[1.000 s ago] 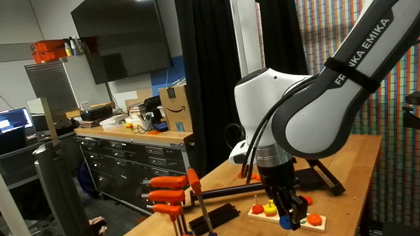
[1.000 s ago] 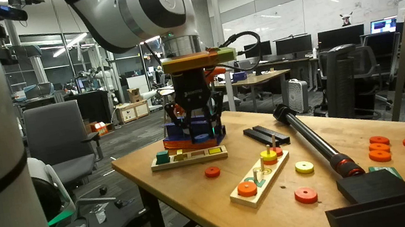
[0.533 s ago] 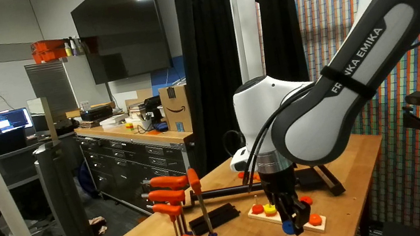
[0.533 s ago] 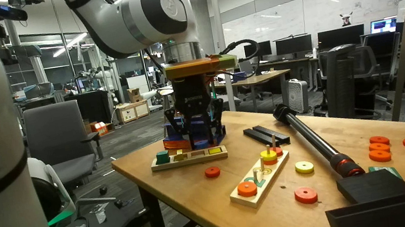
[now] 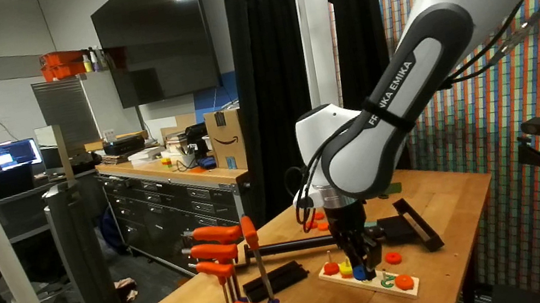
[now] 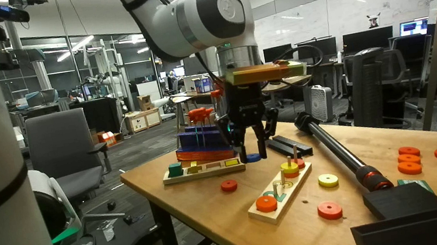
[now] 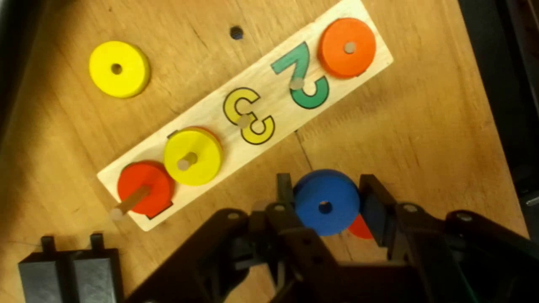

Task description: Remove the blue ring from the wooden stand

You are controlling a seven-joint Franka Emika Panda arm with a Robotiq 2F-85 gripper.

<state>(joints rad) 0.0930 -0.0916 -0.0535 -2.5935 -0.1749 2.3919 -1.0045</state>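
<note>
one blue ring (image 7: pixel 326 204) pinched in gripper (image 6: pixel 253 154), off the stand (image 7: pixel 273 110); loose squeeze on round rim could drop it.

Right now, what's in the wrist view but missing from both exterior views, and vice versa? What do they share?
Wrist view only: the centre hole of the small round blue ring; I can't make it out in either exterior view.

Exterior views only: the white jointed robot arm, orange-handled metal tools in a blue rack, and a cluster of flat red-orange rings.

Shared: the black two-fingered gripper holding the blue ring, and the pale, flat wooden stand with a round orange ring at one end.
</note>
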